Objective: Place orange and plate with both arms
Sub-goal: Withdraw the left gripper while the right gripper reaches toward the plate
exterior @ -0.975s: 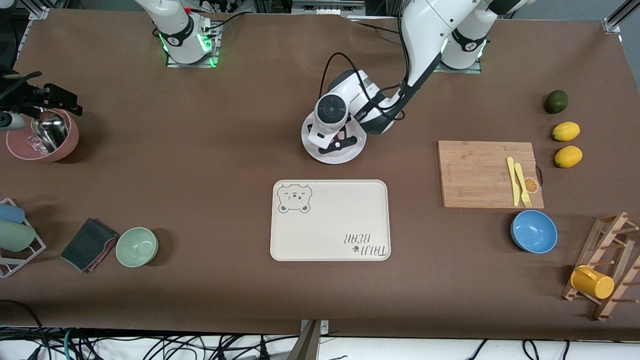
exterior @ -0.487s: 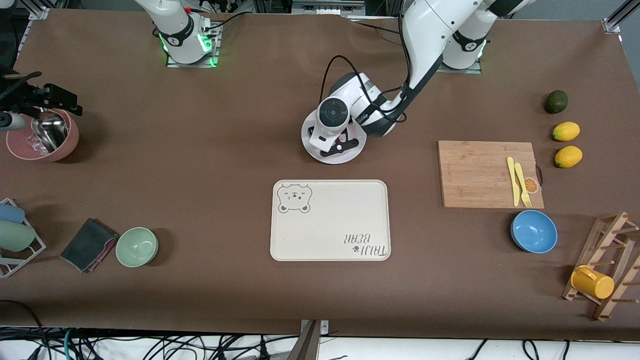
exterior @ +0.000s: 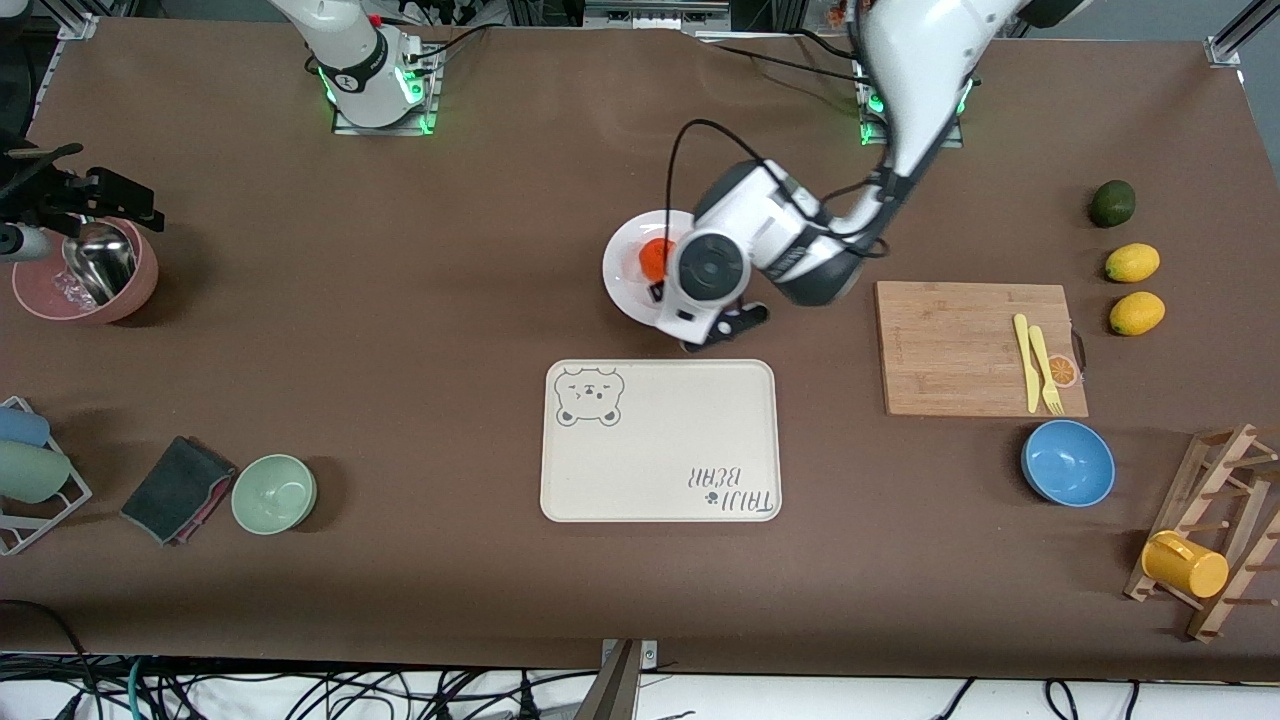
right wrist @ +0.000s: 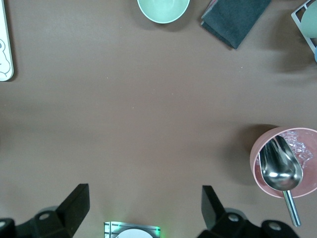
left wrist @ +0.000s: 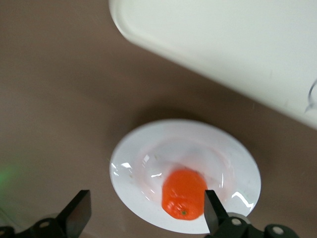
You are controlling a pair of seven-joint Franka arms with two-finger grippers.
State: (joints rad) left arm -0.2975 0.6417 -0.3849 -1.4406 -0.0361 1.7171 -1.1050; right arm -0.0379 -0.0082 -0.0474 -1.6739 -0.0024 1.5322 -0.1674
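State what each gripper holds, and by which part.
Nothing: left gripper open above orange on plate; right gripper open, waiting.

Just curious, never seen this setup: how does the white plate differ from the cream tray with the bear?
The plate is round, glossy and plain; the tray is rectangular, matte, with a bear drawing and lettering. The plate holds an orange; the tray holds nothing. The plate is smaller and lies farther from the front camera. Both are pale and shallow.

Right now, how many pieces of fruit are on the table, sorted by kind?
Orange: 1, on the plate, plus 1 slice on the cutting board
Lemons: 2
Avocado: 1
Total: 5
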